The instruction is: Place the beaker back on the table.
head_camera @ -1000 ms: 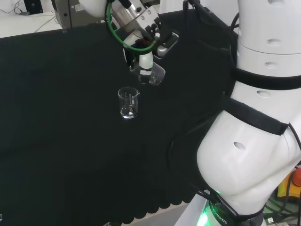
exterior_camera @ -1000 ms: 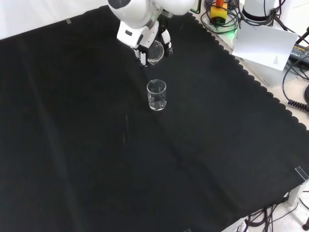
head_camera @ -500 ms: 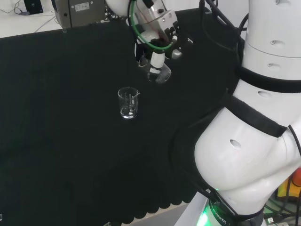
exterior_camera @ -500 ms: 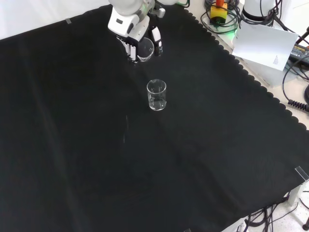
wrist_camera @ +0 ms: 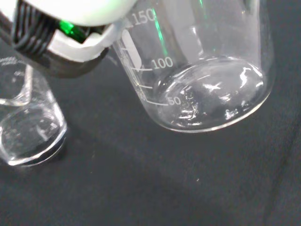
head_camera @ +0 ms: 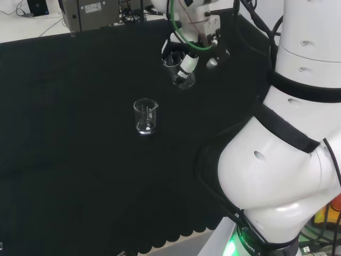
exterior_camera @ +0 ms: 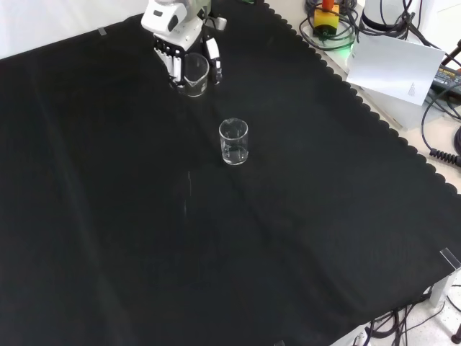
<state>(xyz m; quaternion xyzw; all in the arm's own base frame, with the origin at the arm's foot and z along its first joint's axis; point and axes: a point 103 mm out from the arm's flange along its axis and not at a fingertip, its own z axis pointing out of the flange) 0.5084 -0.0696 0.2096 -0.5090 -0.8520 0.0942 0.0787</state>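
Glass, clear: one beaker [exterior_camera: 194, 74], held aloft by the hand [exterior_camera: 175, 36] in the upper left-centre of the front view, and in the upper middle of the head view at [head_camera: 180, 70] beneath the hand [head_camera: 197, 32]. Fingers curled round the beaker's wall, one on either side as the front view shows it; base clear of the black cloth [exterior_camera: 144, 238], vessel slightly tilted. Wrist view: printed graduations on the wall, base [wrist_camera: 211, 106] rounded at its edge, seemingly empty save for faint droplets or glare. Second item: a smaller clear beaker [exterior_camera: 233, 141], upright on the cloth near the frame's centre, well apart from the held one; also at [head_camera: 145, 116] and at the wrist view's edge [wrist_camera: 28, 127]. Handling, by judgement: light, rigid, thin-walled, brittle; smooth wall likely slippery against hard fingers. Hold is best kept on the cylindrical wall at mid-height, away from rim and spout. Set-down calls for levelling the base first and a gentle, flat contact; the cloth should soften the landing, though an off-level release may topple the beaker.
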